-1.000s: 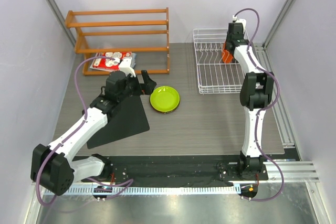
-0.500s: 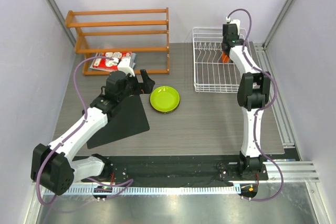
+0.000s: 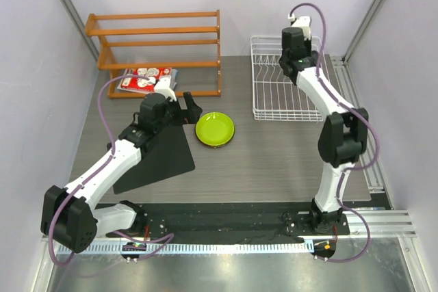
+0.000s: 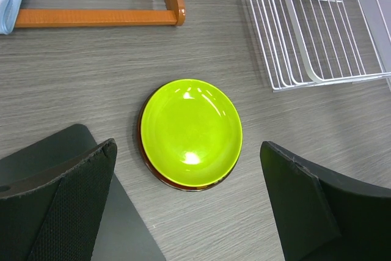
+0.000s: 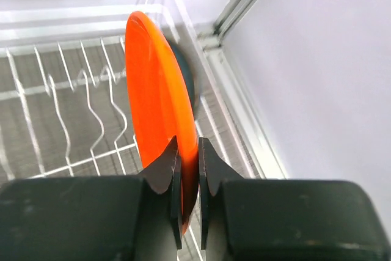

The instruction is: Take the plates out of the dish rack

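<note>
Since a second ago my right arm has swung up and toward 12 o'clock over the rack [image 3: 270, 104], and the right pincer [image 5: 187, 151] has gone from partly open to clenched. It now grasps the orange plate [image 5: 156, 90] by its rim, the plate standing on edge between the two fingers. The left arm has barely shifted.

From the wrist camera the orange plate looks raised above the rack's slot wires, though I cannot tell whether its far edge is fully clear of them. The teal plate [image 5: 187, 80] stands in the rack just behind it, on its 1 o'clock side.

The rack sits at the table's [image 3: 274, 162] 1 o'clock. Left of centre, the green plate [image 3: 215, 128] lies flat on top of the dark red plate [image 4: 183, 184], whose rim just shows underneath. The left pincer [image 3: 192, 107] hangs spread wide and empty at that stack's 10 o'clock.

So I judge two plates are out, the third is being lifted, and the teal one remains. Next I need to carry the orange plate toward 8 o'clock, tip it flat and lower it onto the stack without clipping the rack's side wall or the left arm.
</note>
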Available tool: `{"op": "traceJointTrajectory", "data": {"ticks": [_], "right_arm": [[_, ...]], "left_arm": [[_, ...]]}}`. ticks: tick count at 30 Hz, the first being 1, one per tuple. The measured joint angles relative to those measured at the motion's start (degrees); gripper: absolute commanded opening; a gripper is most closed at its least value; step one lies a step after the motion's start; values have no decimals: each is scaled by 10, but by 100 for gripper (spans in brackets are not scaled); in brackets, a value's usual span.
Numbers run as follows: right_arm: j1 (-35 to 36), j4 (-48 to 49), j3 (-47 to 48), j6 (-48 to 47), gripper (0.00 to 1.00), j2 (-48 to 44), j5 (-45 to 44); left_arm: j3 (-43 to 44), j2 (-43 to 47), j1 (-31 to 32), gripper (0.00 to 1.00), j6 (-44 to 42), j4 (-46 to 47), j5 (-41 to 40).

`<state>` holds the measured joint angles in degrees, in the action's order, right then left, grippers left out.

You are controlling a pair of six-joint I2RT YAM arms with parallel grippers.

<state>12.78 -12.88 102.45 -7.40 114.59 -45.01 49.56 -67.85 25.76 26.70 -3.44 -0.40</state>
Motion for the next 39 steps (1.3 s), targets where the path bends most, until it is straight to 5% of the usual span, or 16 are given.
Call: {"op": "traceJointTrajectory", "data": {"ticks": [5, 13, 18, 26, 34, 39], "right_arm": [[17, 3, -58, 37, 1, -136, 13], [39, -9, -283, 214, 1, -372, 273], [45, 13, -408, 308, 1, -405, 449], [63, 87, -518, 414, 2, -405, 611], [73, 192, -548, 493, 2, -406, 694], [74, 254, -570, 537, 2, -395, 719]], "left_arm": [[-14, 0, 0, 99, 16, 9, 7], [-26, -28, 0, 100, 50, 58, 51], [-35, -62, 0, 99, 88, 123, 94], [-51, -113, 0, 99, 144, 210, 147], [-64, -148, 0, 87, 179, 268, 175], [-78, -149, 0, 54, 200, 316, 186]]}}
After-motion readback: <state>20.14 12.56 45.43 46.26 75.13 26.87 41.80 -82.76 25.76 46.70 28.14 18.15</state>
